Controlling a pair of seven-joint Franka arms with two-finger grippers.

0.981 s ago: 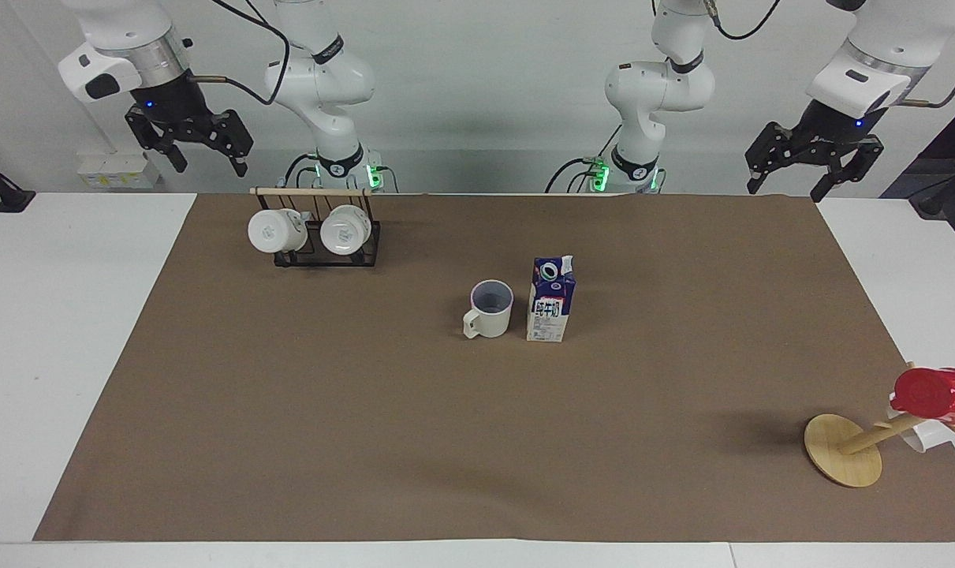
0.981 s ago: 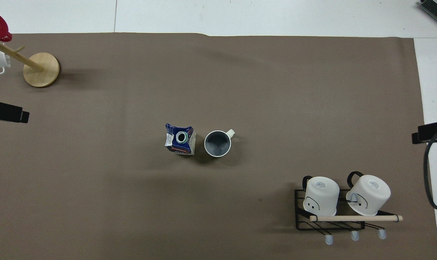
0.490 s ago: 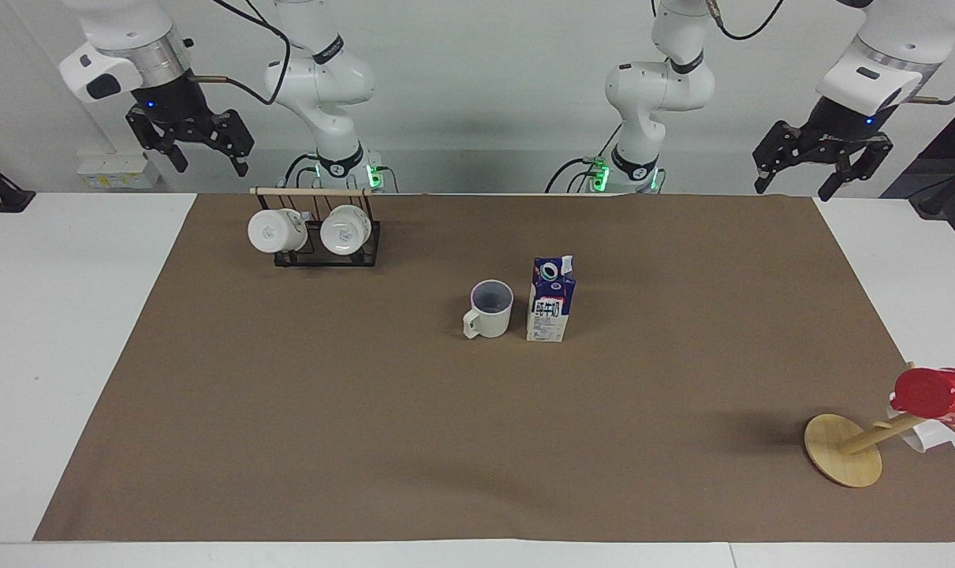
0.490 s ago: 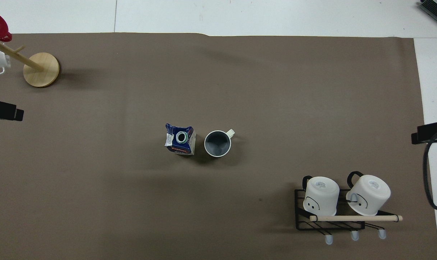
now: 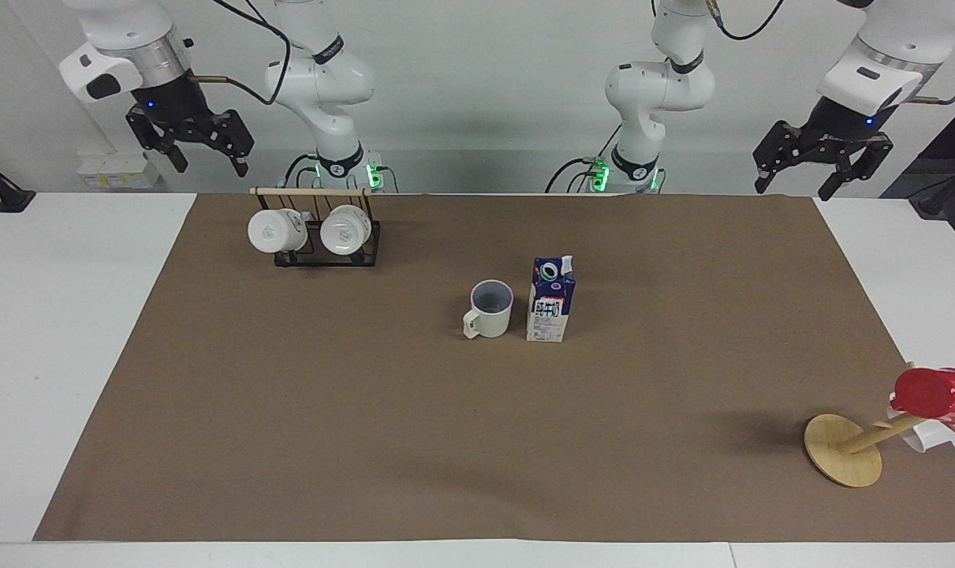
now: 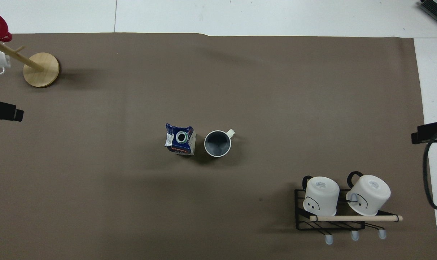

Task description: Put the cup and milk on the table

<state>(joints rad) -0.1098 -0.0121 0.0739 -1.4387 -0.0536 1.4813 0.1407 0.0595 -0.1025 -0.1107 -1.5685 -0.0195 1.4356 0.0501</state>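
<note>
The bench (image 5: 83,331), its brown sheet bare around the centre, carries the cup (image 5: 492,308) and the milk (image 5: 552,300) upright just beside each other at mid-bench, well apart from every edge. Both arms have drawn back: the left gripper (image 5: 822,166) has kept its height over the past second and now hangs above the bench's robot-side corner at its own end, fingers spread and empty; the right gripper (image 5: 195,146) waits above the other robot-side corner, fingers likewise spread. With both items standing free, the placing looks finished.
</note>
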